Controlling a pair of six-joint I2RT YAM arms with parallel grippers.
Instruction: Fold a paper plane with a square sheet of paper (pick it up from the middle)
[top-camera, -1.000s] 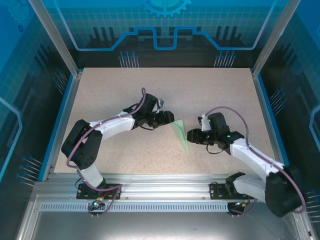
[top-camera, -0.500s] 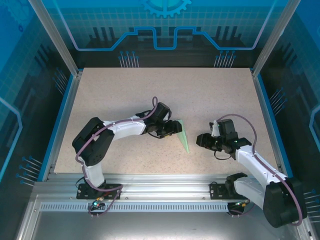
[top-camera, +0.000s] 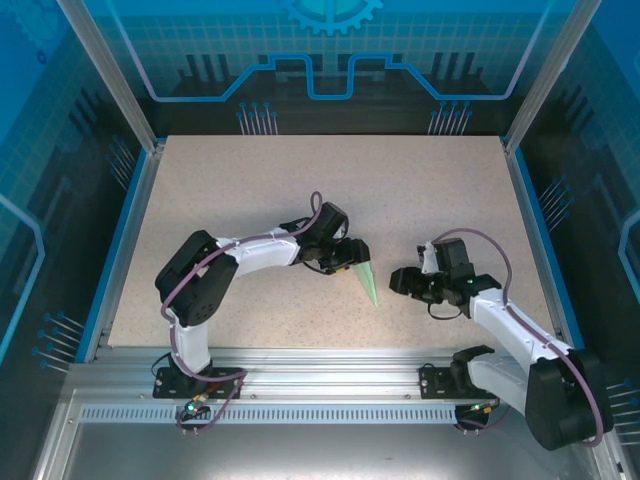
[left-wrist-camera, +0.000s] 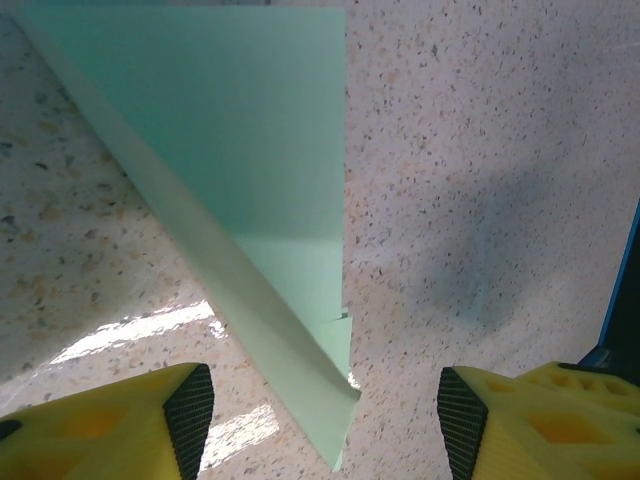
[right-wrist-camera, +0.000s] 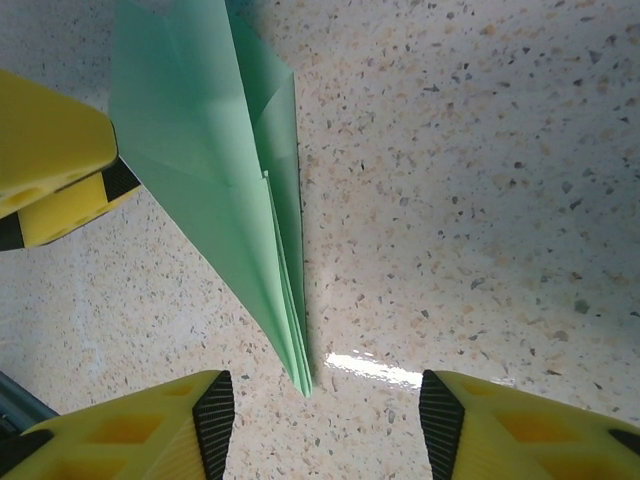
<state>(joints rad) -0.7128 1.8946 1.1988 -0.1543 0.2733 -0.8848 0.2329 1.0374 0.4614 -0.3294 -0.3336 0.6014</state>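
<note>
The plane (top-camera: 365, 282) lay on the speckled bench (top-camera: 250, 190), a little right of the middle and nearer the front edge, between the two arms. It was a narrow, pale green dart, folded in layers, with its wide end toward the left arm and its sharp point toward the front of the bench.

The left pincer (top-camera: 352, 256) hung low over the wide end. From the left wrist, its jaws stood well apart, one on each side of the plane (left-wrist-camera: 250, 150), and held nothing (the black pads faced each other across paper and bare bench, clear of both). The midpoint of that pincer (left-wrist-camera: 325, 425) sat just above the narrowing end of the fold.

The right pincer (top-camera: 398, 282) was just beside the plane on its right, aimed at it. From the right wrist, the jaws were parted wide and held nothing. The plane (right-wrist-camera: 210, 170) ran down toward that pincer (right-wrist-camera: 327, 415), its point ending on the bench between the two pads without touching either. One yellow finger (right-wrist-camera: 55, 150) of the left pincer showed hard against the plane's wing; whether it touched the paper could not be told.
</note>
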